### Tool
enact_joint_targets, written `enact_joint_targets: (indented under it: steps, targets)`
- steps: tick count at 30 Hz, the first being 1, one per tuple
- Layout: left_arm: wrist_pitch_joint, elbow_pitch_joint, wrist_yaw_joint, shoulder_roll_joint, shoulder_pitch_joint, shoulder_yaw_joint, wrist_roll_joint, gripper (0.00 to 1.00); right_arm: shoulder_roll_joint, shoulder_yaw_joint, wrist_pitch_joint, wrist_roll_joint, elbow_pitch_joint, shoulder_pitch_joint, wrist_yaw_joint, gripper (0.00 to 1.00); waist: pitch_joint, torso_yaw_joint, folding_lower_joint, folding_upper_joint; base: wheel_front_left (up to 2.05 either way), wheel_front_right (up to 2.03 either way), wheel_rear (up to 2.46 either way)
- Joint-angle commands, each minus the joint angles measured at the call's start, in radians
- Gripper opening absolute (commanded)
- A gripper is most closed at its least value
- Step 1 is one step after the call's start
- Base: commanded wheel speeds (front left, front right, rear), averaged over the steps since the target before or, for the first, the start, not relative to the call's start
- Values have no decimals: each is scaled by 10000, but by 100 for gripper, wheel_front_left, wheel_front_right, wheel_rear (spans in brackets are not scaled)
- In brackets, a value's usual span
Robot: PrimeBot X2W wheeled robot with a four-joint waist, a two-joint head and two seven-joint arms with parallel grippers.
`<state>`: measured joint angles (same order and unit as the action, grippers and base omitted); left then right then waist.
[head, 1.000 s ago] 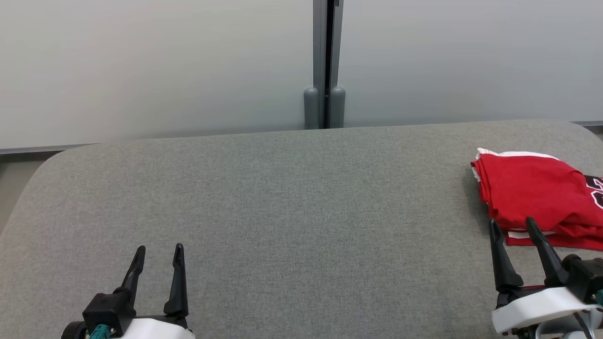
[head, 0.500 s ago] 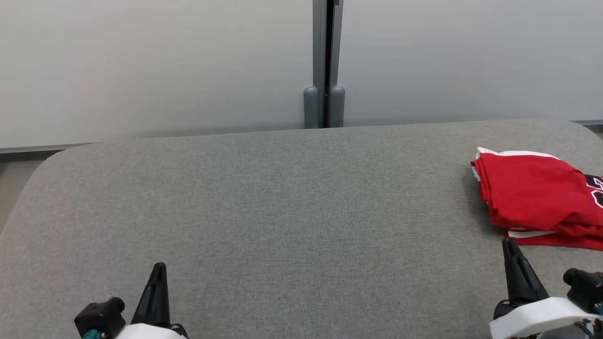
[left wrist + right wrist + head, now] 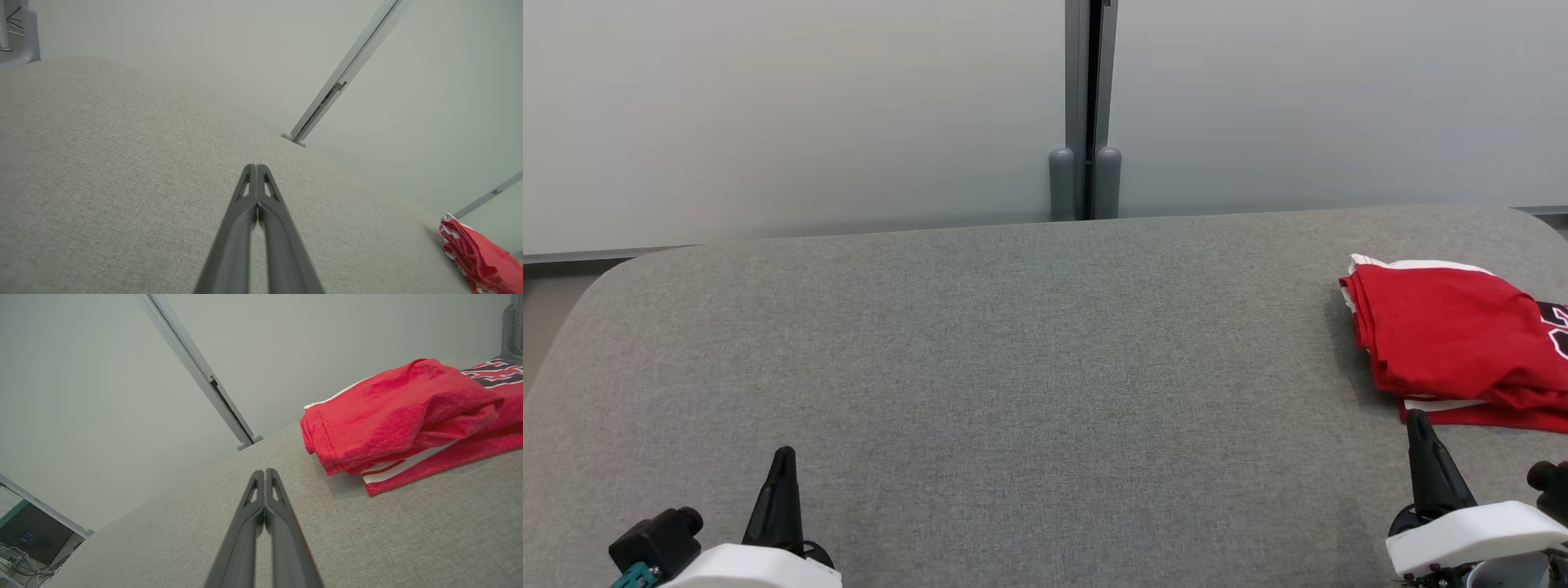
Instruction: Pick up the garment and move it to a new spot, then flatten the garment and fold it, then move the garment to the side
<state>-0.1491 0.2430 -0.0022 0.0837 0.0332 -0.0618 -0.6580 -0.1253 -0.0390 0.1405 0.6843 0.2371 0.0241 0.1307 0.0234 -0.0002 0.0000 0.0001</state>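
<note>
The garment [image 3: 1454, 335] is red with white trim and a dark print, lying folded in a pile at the right end of the grey table [image 3: 1029, 359]. In the right wrist view the garment [image 3: 400, 416] lies just ahead and to the right; in the left wrist view the garment [image 3: 478, 257] sits far off at the lower right. My right gripper [image 3: 1417, 420] [image 3: 264, 472] is shut and empty, a little short of the pile's near edge. At the lower left, my left gripper [image 3: 784, 453] [image 3: 256, 167] is shut too, with nothing in it, over bare fabric.
A pale partition wall [image 3: 809, 114] with a grey vertical post [image 3: 1086, 106] runs along the table's far edge. The table's corners are rounded; its left corner [image 3: 613, 278] drops to the floor. A dark unit with cables [image 3: 28, 539] stands beyond the table in the right wrist view.
Both grippers have gone from open to shut on nothing and sunk a little; the right one is still clear of the garment. The garment has not moved.
</note>
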Motion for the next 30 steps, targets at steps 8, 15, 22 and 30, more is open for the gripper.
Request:
enact_joint_targets:
  steps: [8, 15, 22, 30]
  targets:
    - [347, -122, -230, 4, -497, 302, -1360, 0, 44, 268, -368, 1316, -104, 372, 0, 0, -22, 0, 0, -1, 0, 0, 0]
    - [590, -110, -350, -33, -625, 462, -2246, 0, 117, 410, -606, 2186, -89, 429, 1, 0, -40, 1, 0, -1, 0, 0, 0]
    - [789, -99, -444, -62, -703, 596, -2962, 0, 178, 527, -803, 2882, -76, 478, 1, 0, -56, 1, 0, -1, 0, 0, 0]
    - [1046, -86, -560, -99, -818, 759, -3859, 0, 254, 663, -1040, 3747, -58, 546, 1, 0, -77, 1, 0, -1, 0, 0, 0]
